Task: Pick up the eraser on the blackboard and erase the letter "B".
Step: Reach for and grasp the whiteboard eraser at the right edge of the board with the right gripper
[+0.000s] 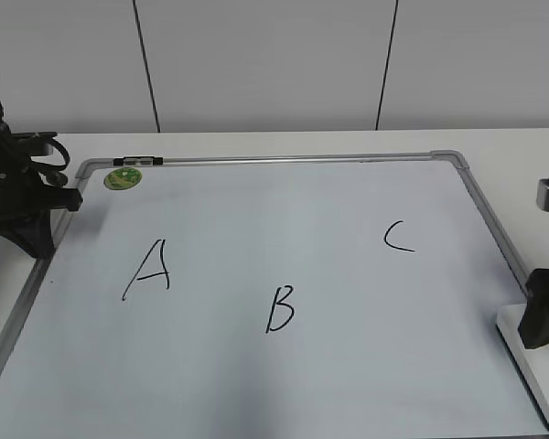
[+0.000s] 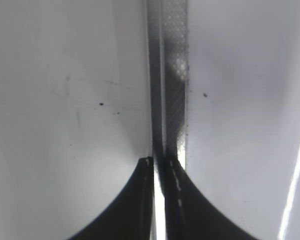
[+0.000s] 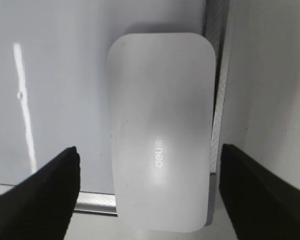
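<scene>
Right wrist view: claw (image 3: pixel 149 192) spread beside eraser (image 3: pixel 161 130).

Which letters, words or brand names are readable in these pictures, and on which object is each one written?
"A": black marker on the blackboard.
"B": black marker on the blackboard.
"C": black marker on the blackboard.
"deli": pale grey lettering on the white eraser.
Round green magnet: it has a print, too small to read.
</scene>
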Robot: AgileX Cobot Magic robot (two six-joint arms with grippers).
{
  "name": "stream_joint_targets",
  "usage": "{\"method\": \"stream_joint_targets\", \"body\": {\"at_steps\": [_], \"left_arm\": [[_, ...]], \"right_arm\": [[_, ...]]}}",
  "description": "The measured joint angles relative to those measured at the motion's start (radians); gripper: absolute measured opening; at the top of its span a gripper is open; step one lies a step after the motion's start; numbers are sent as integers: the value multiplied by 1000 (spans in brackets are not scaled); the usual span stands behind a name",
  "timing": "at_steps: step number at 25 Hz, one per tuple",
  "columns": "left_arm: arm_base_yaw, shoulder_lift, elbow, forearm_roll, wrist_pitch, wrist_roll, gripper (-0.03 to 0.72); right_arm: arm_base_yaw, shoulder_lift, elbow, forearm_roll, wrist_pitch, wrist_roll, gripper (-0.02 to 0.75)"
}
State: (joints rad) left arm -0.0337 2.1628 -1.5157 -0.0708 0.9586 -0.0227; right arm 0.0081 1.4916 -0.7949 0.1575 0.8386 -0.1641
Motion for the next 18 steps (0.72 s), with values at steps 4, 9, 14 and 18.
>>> {"method": "stream_joint_targets", "body": {"at_steps": [4, 9, 14, 18], "left_arm": [[0, 0, 0, 0, 0, 0, 27], [0, 0, 0, 0, 0, 0, 27], [0, 0, 0, 0, 0, 0, 27], [0, 0, 0, 0, 0, 0, 27]], "right_arm": [[0, 42, -10, -25, 0, 40, 648], [26, 92, -13, -41, -3, 59, 650], [38, 142, -13, -100, -15, 113, 650], [38, 184, -13, -104, -30, 121, 650]]}}
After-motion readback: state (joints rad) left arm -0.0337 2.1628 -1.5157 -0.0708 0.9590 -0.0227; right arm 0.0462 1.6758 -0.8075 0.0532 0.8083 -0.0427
